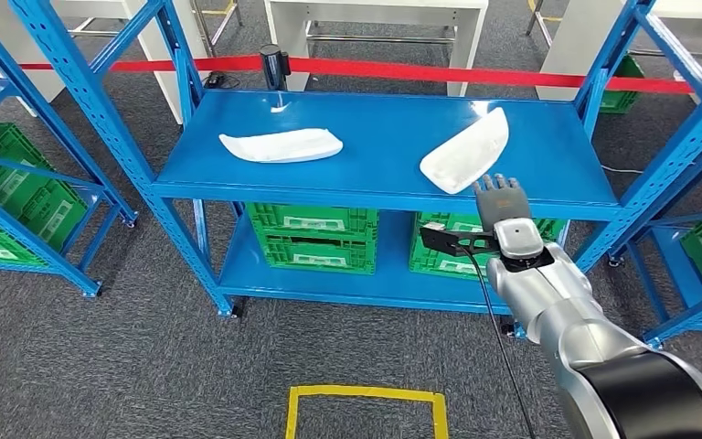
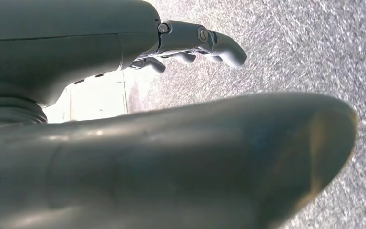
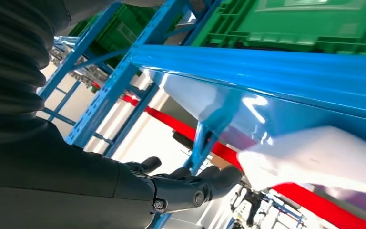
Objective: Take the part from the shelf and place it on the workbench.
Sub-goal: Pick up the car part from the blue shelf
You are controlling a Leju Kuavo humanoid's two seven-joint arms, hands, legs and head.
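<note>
Right hand (image 1: 501, 198) open, empty, at shelf (image 1: 347, 174) front edge just beside white part (image 1: 466, 151); a nudge could push it backward.

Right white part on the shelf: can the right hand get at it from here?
Probably yes. The right hand is open at the shelf edge just before the part, nothing between them.
</note>
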